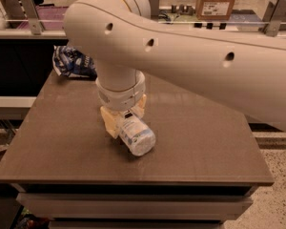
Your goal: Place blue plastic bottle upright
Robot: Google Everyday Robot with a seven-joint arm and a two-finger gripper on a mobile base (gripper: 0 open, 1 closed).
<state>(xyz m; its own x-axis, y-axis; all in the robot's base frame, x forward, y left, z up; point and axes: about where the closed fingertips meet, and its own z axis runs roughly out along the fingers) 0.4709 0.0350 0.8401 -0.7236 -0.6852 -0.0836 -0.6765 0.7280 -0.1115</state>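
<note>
The blue plastic bottle (136,135) lies on its side on the brown table (200,142), its round base toward the camera and its cap end hidden under the wrist. My gripper (125,117) reaches down from the big white arm at the table's middle. Its cream fingers (109,121) sit on either side of the bottle's upper part and are closing on it. The bottle rests on the tabletop.
A dark blue-and-white snack bag (71,63) lies at the table's back left corner. Behind the table runs a counter with a cardboard box (218,1) and rails. The table's front edge is close below the bottle.
</note>
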